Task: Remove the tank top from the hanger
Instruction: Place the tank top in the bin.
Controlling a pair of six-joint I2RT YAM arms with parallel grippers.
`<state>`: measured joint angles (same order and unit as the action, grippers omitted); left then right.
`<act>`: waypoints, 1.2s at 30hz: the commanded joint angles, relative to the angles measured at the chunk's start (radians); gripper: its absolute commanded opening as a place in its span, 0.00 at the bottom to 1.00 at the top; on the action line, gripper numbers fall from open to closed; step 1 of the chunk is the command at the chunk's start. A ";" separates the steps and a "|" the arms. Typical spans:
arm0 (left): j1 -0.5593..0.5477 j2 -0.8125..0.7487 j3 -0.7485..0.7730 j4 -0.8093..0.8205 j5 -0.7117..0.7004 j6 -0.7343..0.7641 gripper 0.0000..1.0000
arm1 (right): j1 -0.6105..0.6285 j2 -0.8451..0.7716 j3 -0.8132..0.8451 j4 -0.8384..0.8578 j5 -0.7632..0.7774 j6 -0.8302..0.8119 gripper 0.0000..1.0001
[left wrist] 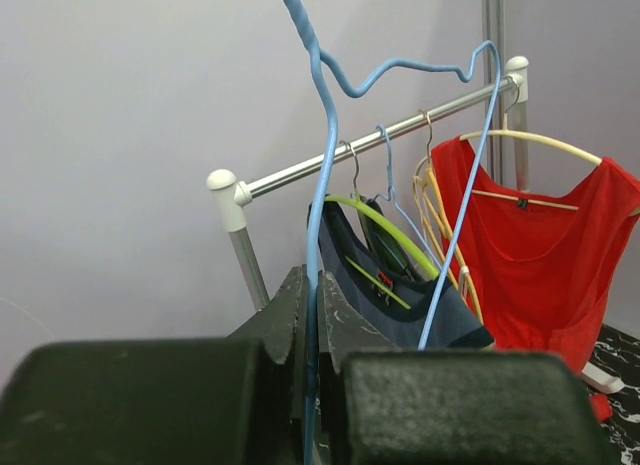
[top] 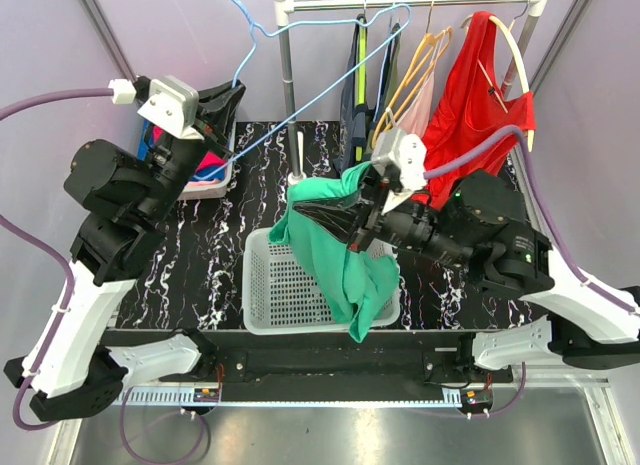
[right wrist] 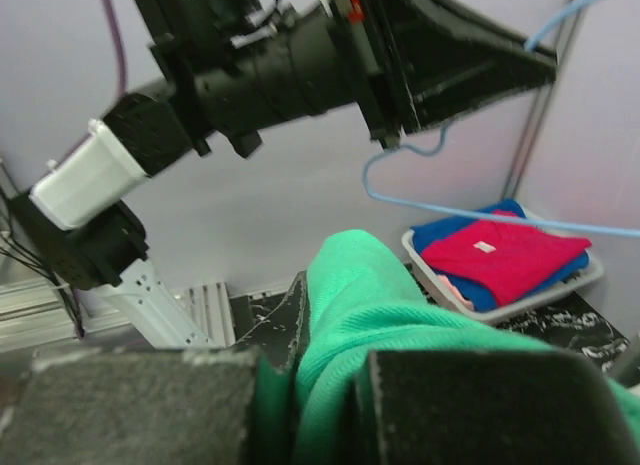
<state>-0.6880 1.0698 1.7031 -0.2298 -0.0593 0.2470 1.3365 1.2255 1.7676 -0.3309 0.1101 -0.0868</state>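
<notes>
Hanger (left wrist: pixel 319 235), blue wire, pinched in left hand (top: pixel 222 105); right hand (top: pixel 358 237) grips green tank top (top: pixel 338 263).

A white mesh laundry basket (top: pixel 272 290) is sitting on the black marbled tabletop (top: pixel 195 275), directly under the right end effector (top: pixel 357 240). Beyond that end effector, a metal clothes rail (top: pixel 430 0) is carrying a red tank top (top: pixel 470 110) on a cream hanger (top: pixel 520 60), a pink garment (top: pixel 422 105) on yellow hangers (top: pixel 415 70) and a navy garment (top: pixel 352 105). Just beneath the left end effector (top: pixel 230 95), a white tray (top: pixel 218 185) is holding folded red and blue clothes (top: pixel 205 167).
</notes>
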 commanded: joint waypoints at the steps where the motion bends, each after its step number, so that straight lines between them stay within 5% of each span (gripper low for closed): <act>1: -0.002 -0.025 -0.026 0.055 -0.039 0.017 0.00 | 0.006 -0.026 0.069 0.076 -0.098 0.016 0.08; 13: -0.001 -0.120 -0.241 -0.077 -0.192 0.124 0.00 | -0.011 -0.001 -0.115 0.148 0.111 -0.042 0.06; 22: 0.002 -0.018 -0.177 -0.212 -0.350 0.117 0.00 | -0.213 0.000 -0.279 0.207 -0.029 0.120 0.13; 36: 0.005 0.102 -0.105 -0.158 -0.462 0.143 0.00 | -0.332 0.075 -0.631 0.319 -0.127 0.263 0.24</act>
<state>-0.6861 1.1721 1.5551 -0.4397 -0.4385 0.3485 1.0042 1.3117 1.1881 -0.1013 0.0334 0.1234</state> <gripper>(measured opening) 0.024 0.223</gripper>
